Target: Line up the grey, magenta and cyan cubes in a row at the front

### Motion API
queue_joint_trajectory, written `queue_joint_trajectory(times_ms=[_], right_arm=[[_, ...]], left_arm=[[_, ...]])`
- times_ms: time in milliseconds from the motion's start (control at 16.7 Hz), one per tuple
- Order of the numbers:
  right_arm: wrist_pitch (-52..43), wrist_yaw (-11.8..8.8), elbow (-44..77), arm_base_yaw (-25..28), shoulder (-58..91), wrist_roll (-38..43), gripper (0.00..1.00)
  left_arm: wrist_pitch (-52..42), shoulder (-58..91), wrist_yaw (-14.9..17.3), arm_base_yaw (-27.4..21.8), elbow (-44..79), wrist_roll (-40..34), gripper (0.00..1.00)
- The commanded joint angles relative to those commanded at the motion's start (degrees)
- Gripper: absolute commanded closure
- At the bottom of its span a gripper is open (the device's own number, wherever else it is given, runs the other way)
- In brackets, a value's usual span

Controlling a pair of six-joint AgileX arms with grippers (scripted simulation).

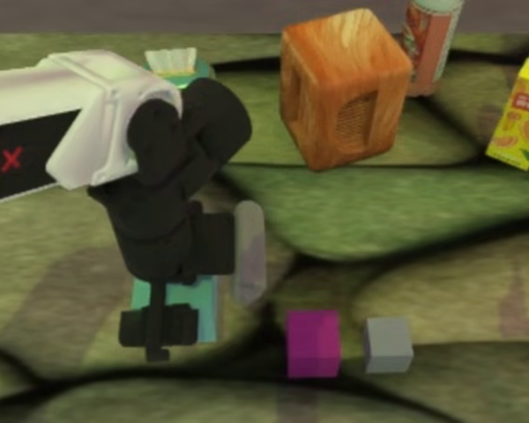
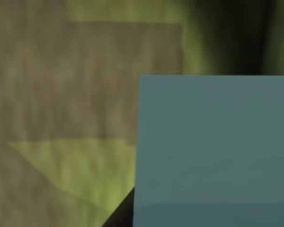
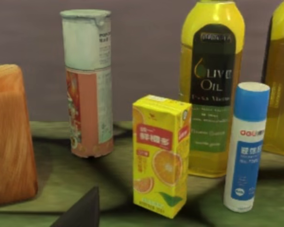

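The cyan cube (image 1: 209, 310) lies at the front left, mostly hidden under my left gripper (image 1: 159, 330), which comes straight down on it and is shut on it. In the left wrist view the cyan cube (image 2: 213, 151) fills the lower right of the frame, with one dark finger (image 2: 119, 215) pressed against its side. I cannot tell whether it rests on the cloth. To its right stand the magenta cube (image 1: 313, 342) and then the small grey cube (image 1: 388, 345), close together in a row along the front. My right gripper (image 3: 86, 212) is out of the top view, parked facing the back right.
A large orange wood-grain block (image 1: 344, 88) stands at the back centre, a can (image 1: 432, 40) behind it. A yellow juice box (image 1: 522, 115) is at the back right, beside oil bottles (image 3: 212, 85) and a glue stick (image 3: 246, 146). A teal tissue box (image 1: 176, 66) sits behind the left arm.
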Motion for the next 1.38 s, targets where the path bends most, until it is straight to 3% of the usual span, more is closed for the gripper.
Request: queue_joint_trajectory(times_ms=[480,780,1380], right_arm=[[0.00,0.00,0.00,0.00,0.00,0.00,0.00],[0.00,0.00,0.00,0.00,0.00,0.00,0.00],[0.00,0.00,0.00,0.00,0.00,0.00,0.00]], left_arm=[[14.68,5.69,0.03,-0.55,-8.54,-0.37,1.00],[15.70,6.22,0.02,-0.65,-9.20,-0.34,1.00],[15.70,6.22,0.02,-0.65,-9.20,-0.34,0.25]])
